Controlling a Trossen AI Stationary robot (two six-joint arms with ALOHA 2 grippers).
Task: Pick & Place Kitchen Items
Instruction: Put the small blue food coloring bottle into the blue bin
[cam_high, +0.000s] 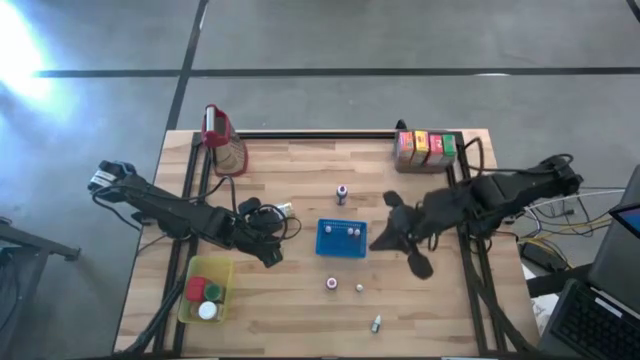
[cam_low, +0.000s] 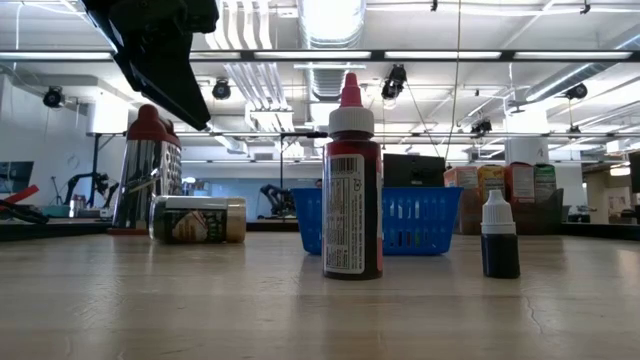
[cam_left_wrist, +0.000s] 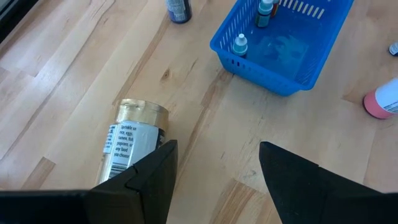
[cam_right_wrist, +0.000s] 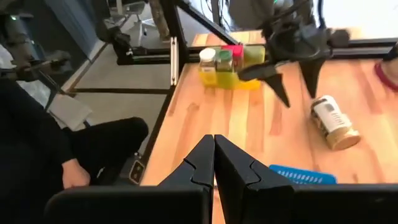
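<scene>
A small jar with a gold lid and a white label (cam_left_wrist: 134, 143) lies on its side on the table, also visible in the high view (cam_high: 283, 210). My left gripper (cam_left_wrist: 217, 146) hovers open just on the near side of it (cam_high: 272, 255), touching nothing. My right gripper (cam_right_wrist: 214, 140) is shut and empty, in the air at the right edge of the blue tray (cam_high: 378, 243). Three tiny white-capped bottles (cam_left_wrist: 240, 43) stand in the blue tray (cam_high: 341, 240). A red-capped bottle (cam_low: 350, 180) and a small dark bottle (cam_low: 498, 235) stand on the table nearer the front.
A yellow bin (cam_high: 190, 300) holding red, green and white lids sits near the left front corner. Red, orange, yellow and green cartons (cam_high: 425, 147) stand at the far right edge. The metal grater with a red top (cam_high: 222, 140) is far left. Another small bottle (cam_high: 342, 192) stands behind the tray.
</scene>
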